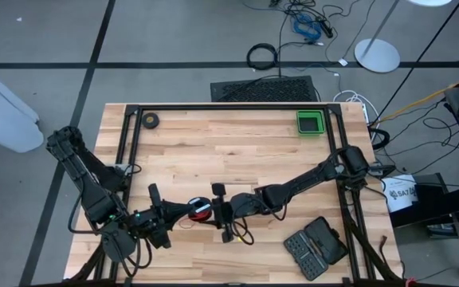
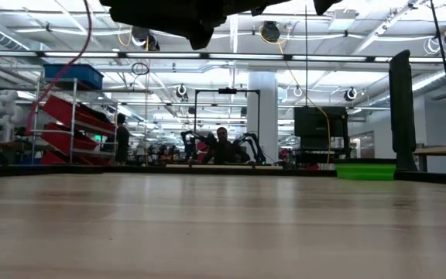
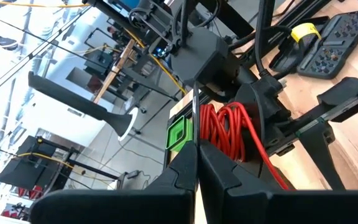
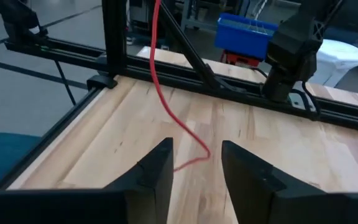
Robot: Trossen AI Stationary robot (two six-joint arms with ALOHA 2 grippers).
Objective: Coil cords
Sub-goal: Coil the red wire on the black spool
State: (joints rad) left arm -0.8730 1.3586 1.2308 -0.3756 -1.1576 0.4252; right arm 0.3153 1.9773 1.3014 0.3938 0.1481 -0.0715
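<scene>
The thin red cords point(image 1: 201, 210) are sitting low in the middle of the frame — the clenched left gripper point(image 1: 188, 211) is gripping them, the released right gripper point(image 1: 217, 212) is waiting just right of them.

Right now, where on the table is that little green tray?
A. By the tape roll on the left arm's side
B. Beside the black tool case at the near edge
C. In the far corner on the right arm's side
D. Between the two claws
C: the high view shows the green tray in the far right corner, away from both claws.
</scene>
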